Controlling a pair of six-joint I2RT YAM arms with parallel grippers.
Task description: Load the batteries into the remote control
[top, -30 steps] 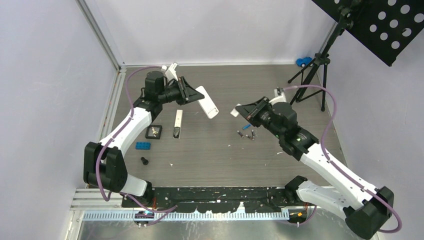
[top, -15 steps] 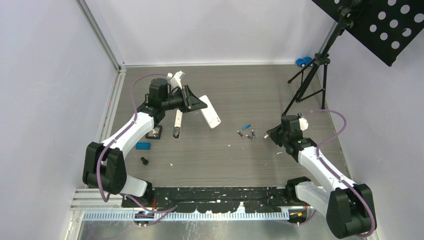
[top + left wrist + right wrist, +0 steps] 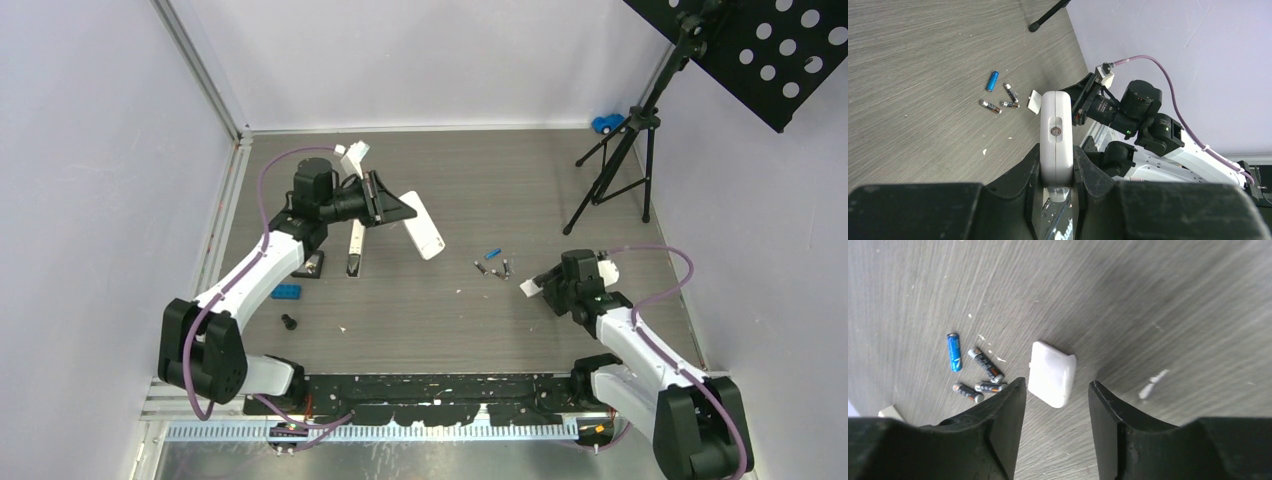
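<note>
Remote [image 3: 1056, 115] is clamped in the left gripper [image 3: 1056, 157], right gripper [image 3: 1057, 390] is spread open over the loose cover [image 3: 1052, 372], so the right gripper should go to the remote next.

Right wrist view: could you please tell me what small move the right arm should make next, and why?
Probably draw the right gripper off the white battery cover and up toward the remote: its fingers stand open, clear of the cover, and the left gripper holds the remote up.
</note>
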